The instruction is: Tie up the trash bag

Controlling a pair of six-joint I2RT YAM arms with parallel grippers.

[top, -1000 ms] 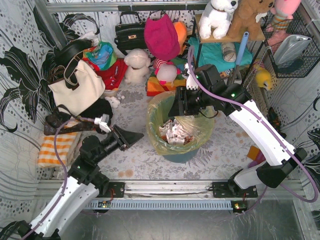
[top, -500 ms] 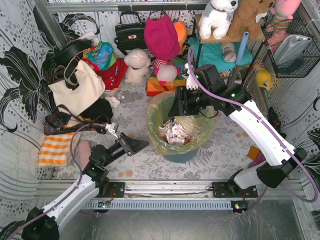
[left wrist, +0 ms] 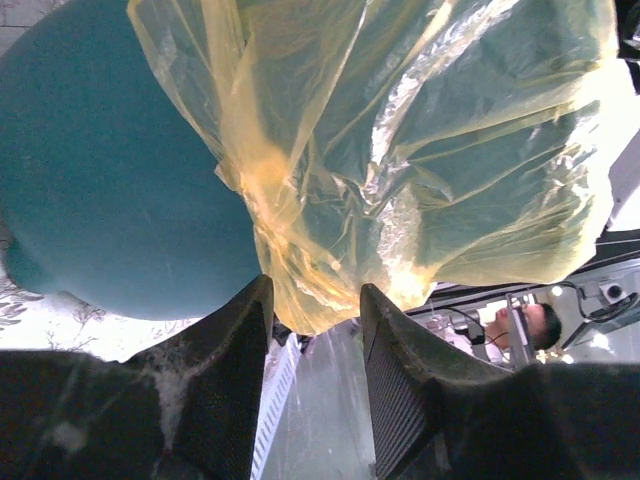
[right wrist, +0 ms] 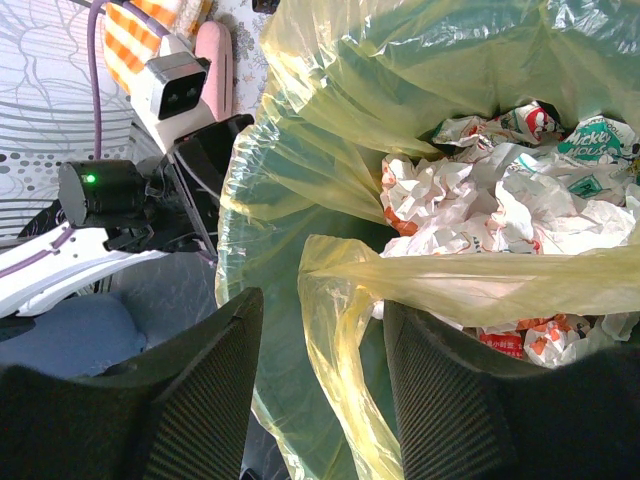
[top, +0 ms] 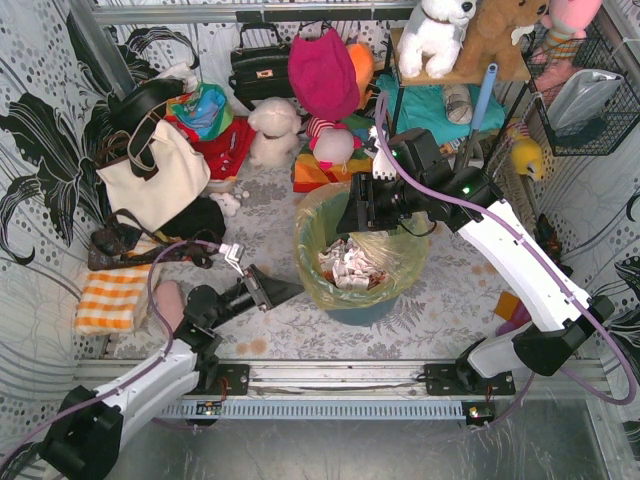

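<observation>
While the trash bag [top: 405, 262] lines the teal bin [top: 360, 312] with its mouth wide open and its edge draped over the bin's rim, we judge the tie barely begun. No edge is gathered, there is no knot, and crumpled paper [top: 350, 265] lies exposed inside the bin. Left to do: lift the edge off the bin's rim on both sides, bring it together above the bin, and knot it.

The left gripper [top: 285, 290] sits low beside the bin's left wall, fingers spread. The right gripper [top: 352, 228] hangs over the bin's far rim, fingers also spread.

View notes:
- The left wrist view alone shows the bag's skirt hanging down the bin's outer wall. Its lowest fold reaches the gap between the fingers, unpinched.
- The right wrist view alone shows a band of the bag's edge standing between that gripper's fingers, not squeezed. We cannot tell whether it touches a pad.
- Only the overhead view shows the arms on opposite sides of the bin.
</observation>
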